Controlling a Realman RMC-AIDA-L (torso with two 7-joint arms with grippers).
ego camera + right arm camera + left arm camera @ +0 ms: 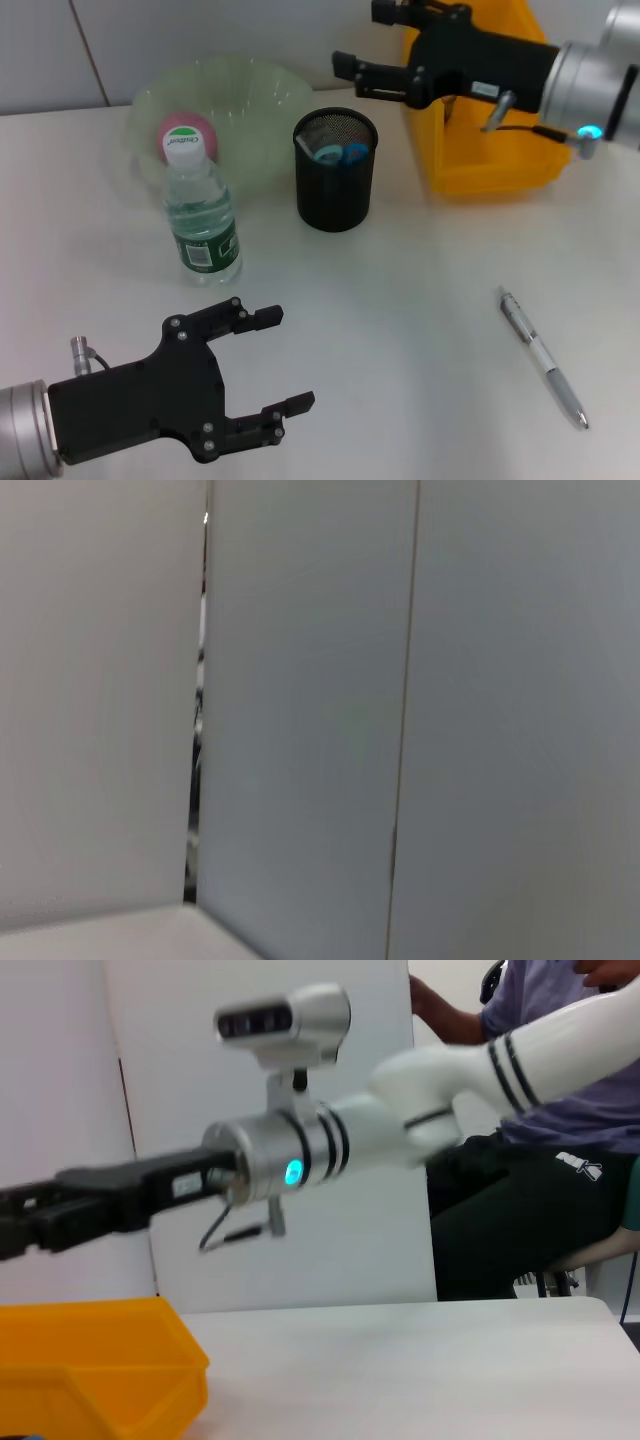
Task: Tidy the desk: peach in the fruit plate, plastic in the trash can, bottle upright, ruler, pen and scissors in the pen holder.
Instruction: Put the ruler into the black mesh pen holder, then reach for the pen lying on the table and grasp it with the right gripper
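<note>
You've got two matte-black hands w/ visible screws: left hand (270, 365), right hand (350, 72). Silver wrist cuffs; right one has a cyan LED, thin cable, white label.

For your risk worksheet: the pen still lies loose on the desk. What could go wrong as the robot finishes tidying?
1. The pen lies flat, so a pinch may slip or roll it.
2. The mesh pen holder already holds scissors, so the pen could catch on them.
3. The right end effector hangs above the yellow bin, near the holder; a swing could topple either.
</note>
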